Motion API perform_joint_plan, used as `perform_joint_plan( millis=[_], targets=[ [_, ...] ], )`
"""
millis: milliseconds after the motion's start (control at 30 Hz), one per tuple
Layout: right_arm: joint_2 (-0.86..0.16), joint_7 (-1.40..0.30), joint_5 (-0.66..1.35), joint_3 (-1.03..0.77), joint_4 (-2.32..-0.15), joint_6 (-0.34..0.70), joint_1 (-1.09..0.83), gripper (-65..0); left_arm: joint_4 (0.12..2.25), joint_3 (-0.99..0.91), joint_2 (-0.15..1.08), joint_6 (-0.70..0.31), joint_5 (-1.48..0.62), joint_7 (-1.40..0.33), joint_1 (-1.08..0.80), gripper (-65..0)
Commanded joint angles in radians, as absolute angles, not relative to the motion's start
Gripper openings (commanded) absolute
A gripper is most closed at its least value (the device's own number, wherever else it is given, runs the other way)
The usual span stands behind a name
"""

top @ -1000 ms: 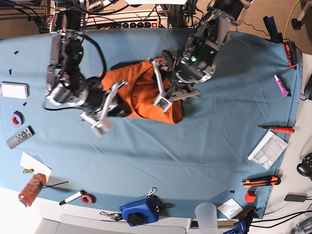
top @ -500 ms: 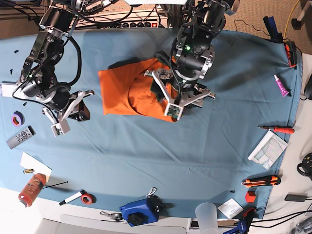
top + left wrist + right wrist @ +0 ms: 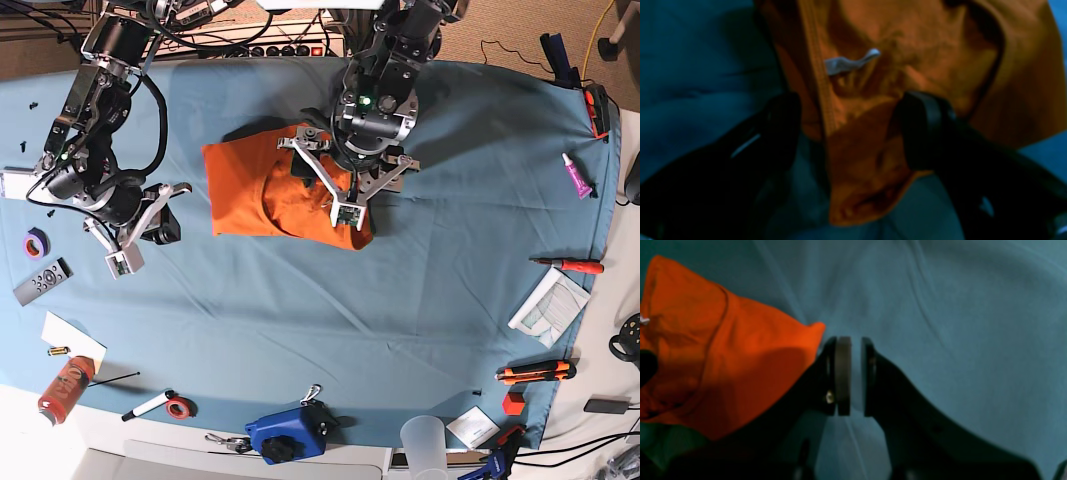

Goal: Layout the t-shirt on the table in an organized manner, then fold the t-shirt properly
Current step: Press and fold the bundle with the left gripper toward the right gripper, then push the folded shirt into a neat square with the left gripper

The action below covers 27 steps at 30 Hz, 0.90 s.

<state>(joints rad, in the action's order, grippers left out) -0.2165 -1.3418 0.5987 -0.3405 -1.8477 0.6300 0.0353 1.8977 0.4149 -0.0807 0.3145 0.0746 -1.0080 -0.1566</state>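
The orange t-shirt [image 3: 250, 190] lies bunched at the back middle of the blue-draped table [image 3: 420, 300]. Its left part is flat and its right part is rumpled. My left gripper [image 3: 350, 192] is over the shirt's right part. In the left wrist view it [image 3: 853, 130] is open, its fingers [image 3: 927, 130] standing either side of a hemmed fold of shirt [image 3: 867, 156], near a white label [image 3: 850, 61]. My right gripper [image 3: 150, 226] is just left of the shirt. In the right wrist view it [image 3: 851, 373] is shut and empty over bare cloth, beside a shirt corner [image 3: 740, 353].
At the left edge are a white box [image 3: 28, 184], a purple tape roll [image 3: 36, 242], a remote [image 3: 42, 282] and an orange-red bottle [image 3: 65, 388]. A blue device [image 3: 288, 432] and a plastic cup [image 3: 425, 438] stand at the front. A screwdriver [image 3: 570, 265], papers [image 3: 548, 300] and a cutter [image 3: 535, 372] lie at the right.
My right gripper has moved left, off the shirt, leaving its left part flat. My left gripper is still over the shirt's right part.
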Motion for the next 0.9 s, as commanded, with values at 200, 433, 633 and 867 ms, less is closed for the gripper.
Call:
perform_joint_plan(
  millis=[200, 433, 633, 867],
  targets=[
    [-0.231, -1.335, 0.609, -0.344, -1.865, 0.636, 0.05, -59.2, 1.759, 0.292, -0.134, 0.277, -0.106, -0.983, -0.119, -19.0],
    [-0.231, -1.333, 0.609, -0.344, -1.865, 0.636, 0.05, -59.2, 1.723, 0.194, -0.157, 0.159, -0.336, -0.994, -0.099, -24.6],
    [-0.231, -1.329, 0.609, -0.344, -1.865, 0.636, 0.05, -59.2, 1.723, 0.194, -0.157, 0.16, -0.337, -0.978, -0.094, -64.6],
    [-0.233, -1.207, 0.501, -0.422, -1.865, 0.636, 0.051, -59.2, 1.755, 0.165, -0.152, 0.047, -0.315, -1.106, -0.094, -65.0]
  ],
)
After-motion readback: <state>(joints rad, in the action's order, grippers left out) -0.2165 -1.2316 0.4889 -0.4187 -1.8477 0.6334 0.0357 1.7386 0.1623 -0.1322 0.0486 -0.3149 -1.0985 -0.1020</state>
